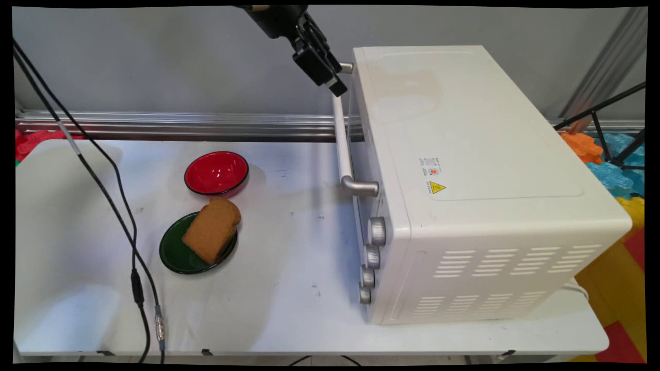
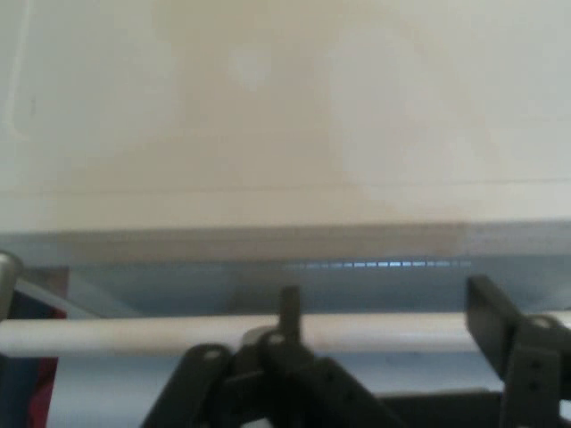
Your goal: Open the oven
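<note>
1 bench: white bench, carrying every item listed below.
Oven: 1 white toaster oven on the right half of the bench, its front facing left; vent slots on the near side, a yellow warning sticker on top.
Oven door: appears shut; glass visible behind the handle in the hand view.
Door handle: 1 white bar handle on 2 metal brackets, running along the top of the oven front; seen in the hand view as a horizontal white bar.
Knobs: 4 metal knobs in a column at the near end of the oven front.
Claw: black claw at the far end of the handle, next to the far bracket. In the hand view its fingers stand apart, astride the bar, 1 near picture centre and 1 at right. Open; contact with the bar cannot be confirmed.
Cables: black cables hanging across the left of the bench.
Green plate: 1 dark green plate, left of the oven, well apart from it.
Bread: 1 brown slice of bread lying on the green plate, overhanging its far rim.
Red bowl: 1 red bowl just behind the plate, upright, nothing visible inside.
</note>
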Motion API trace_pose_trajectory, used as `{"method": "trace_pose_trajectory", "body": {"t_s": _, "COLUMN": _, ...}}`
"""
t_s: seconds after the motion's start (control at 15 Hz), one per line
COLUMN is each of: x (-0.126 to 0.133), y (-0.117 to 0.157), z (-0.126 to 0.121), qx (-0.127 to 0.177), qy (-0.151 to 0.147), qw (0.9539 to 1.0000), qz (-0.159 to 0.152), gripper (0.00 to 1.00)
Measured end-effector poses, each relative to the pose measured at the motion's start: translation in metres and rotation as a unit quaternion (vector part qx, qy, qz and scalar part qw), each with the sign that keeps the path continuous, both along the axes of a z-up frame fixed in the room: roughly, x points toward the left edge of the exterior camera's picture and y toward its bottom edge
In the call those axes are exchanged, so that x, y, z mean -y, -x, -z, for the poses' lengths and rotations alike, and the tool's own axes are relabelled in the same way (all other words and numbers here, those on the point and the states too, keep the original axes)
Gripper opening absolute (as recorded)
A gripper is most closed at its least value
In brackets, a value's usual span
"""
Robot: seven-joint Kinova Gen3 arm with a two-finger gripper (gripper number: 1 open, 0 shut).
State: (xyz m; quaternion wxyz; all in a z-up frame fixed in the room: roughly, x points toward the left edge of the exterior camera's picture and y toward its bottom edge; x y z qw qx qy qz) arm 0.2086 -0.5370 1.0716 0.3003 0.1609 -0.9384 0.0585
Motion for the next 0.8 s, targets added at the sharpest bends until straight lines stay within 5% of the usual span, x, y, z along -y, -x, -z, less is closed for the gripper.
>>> {"method": "trace_pose_trajectory", "body": {"t_s": 0.8, "x": 0.010, "y": 0.024, "z": 0.017, "qx": 0.016, "qy": -0.029, "qw": 0.9994, "qz": 0.008, "gripper": 0.00}}
